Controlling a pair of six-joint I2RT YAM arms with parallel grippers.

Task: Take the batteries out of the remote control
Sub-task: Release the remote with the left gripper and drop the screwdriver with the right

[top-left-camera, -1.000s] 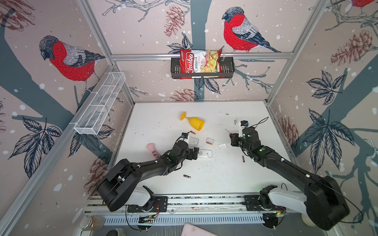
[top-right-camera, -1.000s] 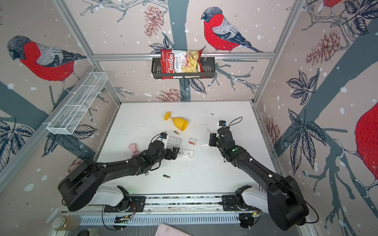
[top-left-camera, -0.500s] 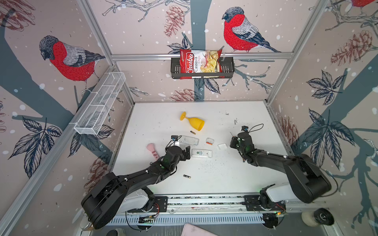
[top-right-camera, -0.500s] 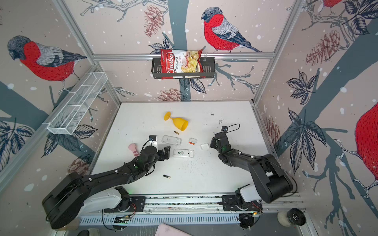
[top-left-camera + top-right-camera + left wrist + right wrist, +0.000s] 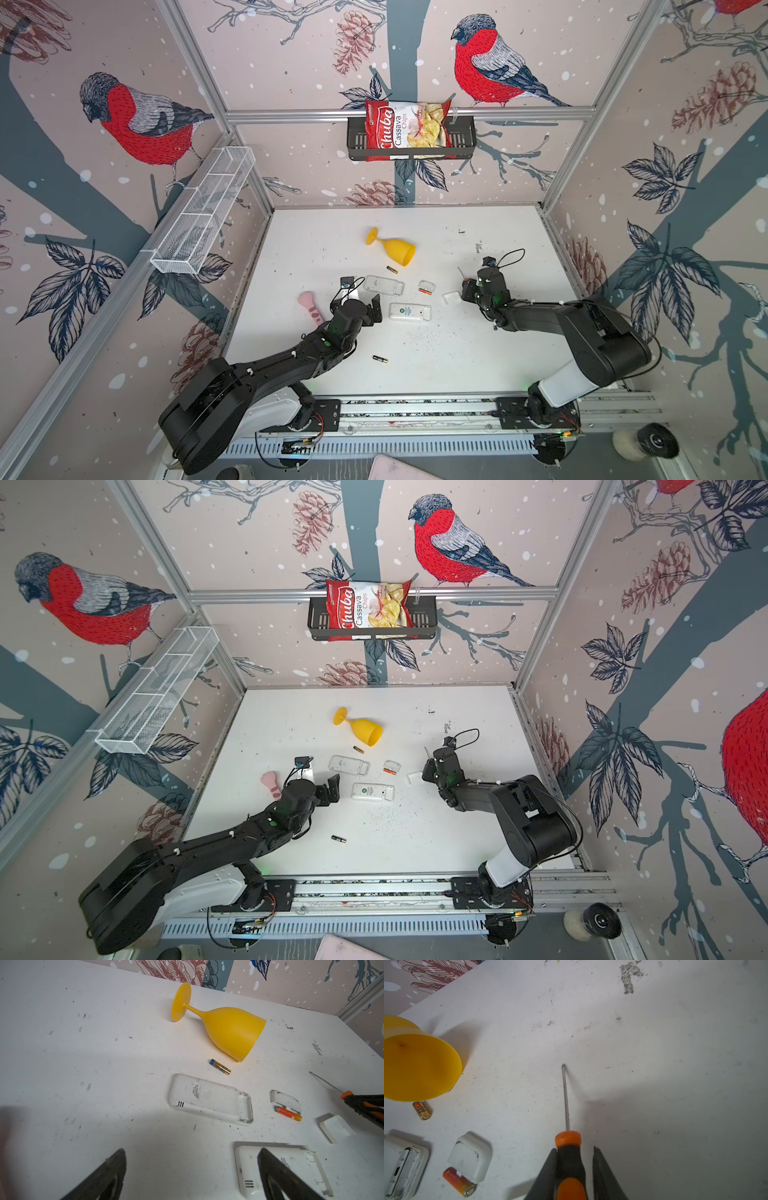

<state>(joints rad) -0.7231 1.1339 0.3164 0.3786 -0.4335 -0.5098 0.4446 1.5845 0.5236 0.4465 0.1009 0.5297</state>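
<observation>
Two white remotes lie with their backs up at mid-table, the far one (image 5: pixel 383 285) (image 5: pixel 348 765) (image 5: pixel 209 1098) and the near one (image 5: pixel 409 312) (image 5: pixel 372 792). Loose batteries lie by the goblet (image 5: pixel 392 270) (image 5: pixel 220 1067), at the front (image 5: pixel 380 359), and an orange one beside a white cover (image 5: pixel 288 1113) (image 5: pixel 458 1182). My left gripper (image 5: pixel 361 301) (image 5: pixel 192 1150) is wide open just left of the near remote, holding nothing. My right gripper (image 5: pixel 467 289) (image 5: pixel 574 1148) sits low on the table with the screwdriver (image 5: pixel 571 1159) between its jaws. A gap shows beside one finger.
A yellow goblet (image 5: pixel 392 251) lies on its side behind the remotes. Two removed covers (image 5: pixel 427 286) (image 5: pixel 451 297) sit between the remotes and the right gripper. A pink toy (image 5: pixel 309 305) lies at the left. A chips bag (image 5: pixel 409 129) hangs in the back-wall basket.
My left gripper has drawn back leftward off the near remote, still open. My right arm has come down to the table, and its jaws have parted a little from the screwdriver.
</observation>
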